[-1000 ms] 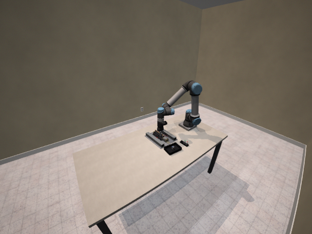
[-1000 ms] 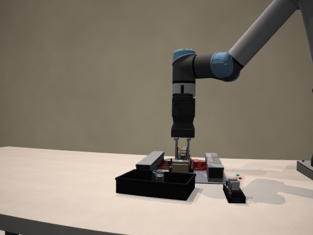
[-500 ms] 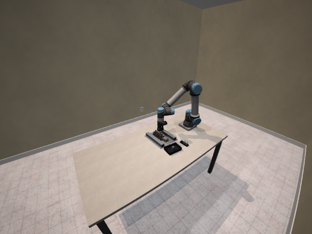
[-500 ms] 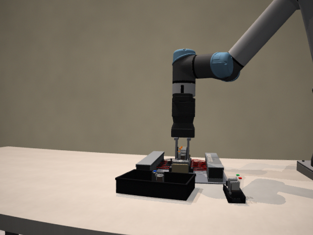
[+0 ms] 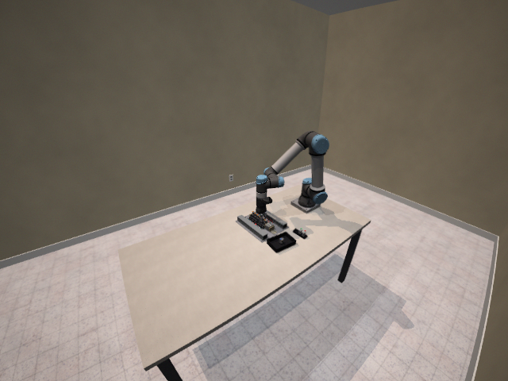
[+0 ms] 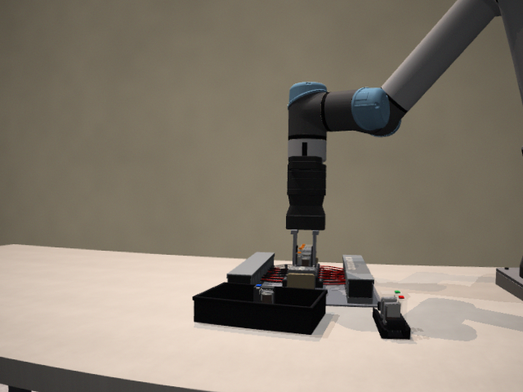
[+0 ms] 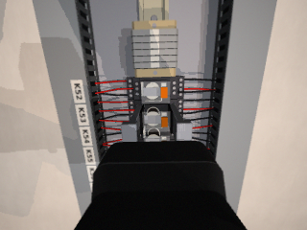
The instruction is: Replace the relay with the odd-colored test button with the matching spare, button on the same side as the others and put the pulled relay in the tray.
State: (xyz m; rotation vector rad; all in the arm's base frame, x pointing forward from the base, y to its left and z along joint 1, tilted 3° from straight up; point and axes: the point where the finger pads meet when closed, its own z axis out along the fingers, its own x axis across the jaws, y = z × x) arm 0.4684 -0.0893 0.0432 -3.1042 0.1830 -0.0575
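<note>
black tray (image 5: 272, 248) (image 6: 255, 315), seemingly one blue-buttoned relay (image 5: 281, 240) (image 6: 265, 294) inside

Between the earlier top and exterior pictures and the present ones, any change is too small to make out. Whether the pincer (image 5: 260, 212) (image 6: 304, 248) (image 7: 155, 113) shifts slightly at the relay row (image 5: 258, 220) (image 6: 305, 255) (image 7: 154, 115) cannot be told at this size. The wrist view has no earlier picture to set against it, so a change there cannot be judged either.
</note>
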